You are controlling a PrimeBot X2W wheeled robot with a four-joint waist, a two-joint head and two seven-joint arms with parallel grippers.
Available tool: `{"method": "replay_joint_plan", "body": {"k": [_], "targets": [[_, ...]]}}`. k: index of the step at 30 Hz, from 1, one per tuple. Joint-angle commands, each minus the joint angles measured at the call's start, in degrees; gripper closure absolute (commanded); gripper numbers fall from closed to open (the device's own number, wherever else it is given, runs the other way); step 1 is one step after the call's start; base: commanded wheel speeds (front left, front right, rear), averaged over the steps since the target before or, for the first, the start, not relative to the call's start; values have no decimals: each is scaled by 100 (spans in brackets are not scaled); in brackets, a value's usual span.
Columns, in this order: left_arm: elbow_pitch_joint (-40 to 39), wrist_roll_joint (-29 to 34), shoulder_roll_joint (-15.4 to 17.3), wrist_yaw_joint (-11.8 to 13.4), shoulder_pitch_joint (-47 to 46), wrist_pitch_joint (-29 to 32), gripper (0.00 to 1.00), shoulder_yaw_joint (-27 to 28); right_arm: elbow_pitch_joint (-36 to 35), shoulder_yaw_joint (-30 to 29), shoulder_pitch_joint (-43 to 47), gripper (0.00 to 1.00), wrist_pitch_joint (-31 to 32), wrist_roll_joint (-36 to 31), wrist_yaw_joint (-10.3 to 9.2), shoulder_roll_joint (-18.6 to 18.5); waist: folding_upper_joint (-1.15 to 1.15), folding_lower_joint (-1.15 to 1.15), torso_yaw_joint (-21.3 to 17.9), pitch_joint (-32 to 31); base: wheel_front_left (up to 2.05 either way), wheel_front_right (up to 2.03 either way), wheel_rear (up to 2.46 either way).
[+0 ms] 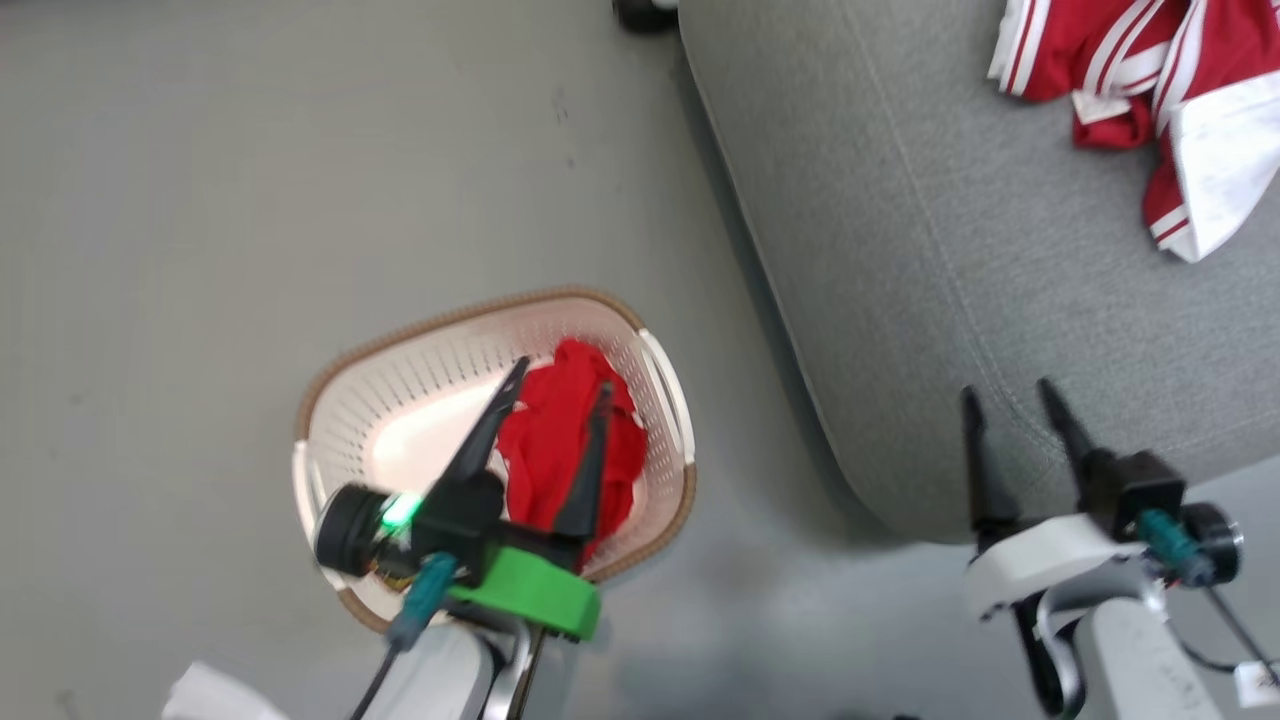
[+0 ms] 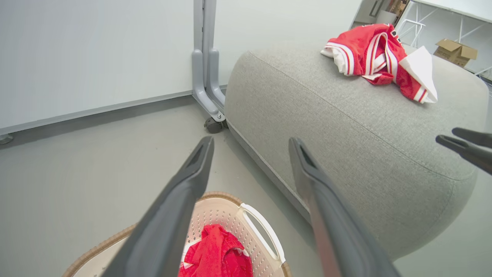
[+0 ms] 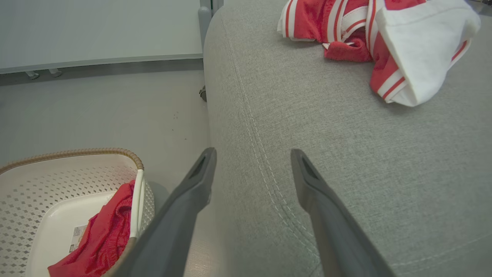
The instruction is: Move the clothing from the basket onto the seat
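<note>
A plain red garment lies bunched in the off-white basket on the floor; it also shows in the left wrist view and the right wrist view. My left gripper hangs open above the basket, its fingers straddling the red cloth without holding it. A red garment with white stripes and a white panel lies on the grey seat, far right. My right gripper stands open and empty over the seat's near edge, well short of the striped garment.
A grey wheeled stand rises by a white wall behind the seat. Bare grey floor surrounds the basket, with a narrow gap between basket and seat. A cardboard box sits far back.
</note>
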Motion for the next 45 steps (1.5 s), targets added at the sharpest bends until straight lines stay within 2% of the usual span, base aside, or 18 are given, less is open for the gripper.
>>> {"method": "replay_joint_plan", "body": {"k": [1,4,10,14,21,26,32,38,45], "targets": [[-95,-108,-50,87,404,-19,0,216,28,162,189,0,-17,96,-8,-19,0,0,343,-1488,0,0,0],[-363,-115,-168,168,955,-14,0,778,-51,655,242,0,-18,303,-8,-12,0,0,482,-1964,0,0,0],[-716,201,-216,86,1609,-16,0,1617,-458,1300,329,0,-17,876,-8,-157,0,0,767,-2494,0,0,0],[-1122,427,-268,44,1901,-16,0,2074,-803,1511,394,0,-17,977,-8,-342,0,0,852,-2714,0,0,0],[-1716,532,-371,-51,2513,-16,0,2763,-1327,1572,726,0,-17,839,-8,-401,0,0,849,-2913,0,0,0],[-1710,1068,-349,-241,3038,-16,0,2719,-1305,1728,1134,0,-17,729,-8,-469,0,0,839,-2956,0,0,0],[-1674,1010,-410,-277,3346,-16,0,2645,-1080,1807,1406,0,-17,599,-8,-521,0,0,873,-2962,0,0,0],[-1564,1180,-422,-396,3270,-16,0,2498,-1032,1762,1298,0,-17,592,-8,-480,0,0,890,-2968,0,0,0],[-1485,1145,-426,-362,3156,-17,0,2434,-989,1830,1175,0,-17,547,-8,-516,0,0,899,-2979,0,0,0]]}}
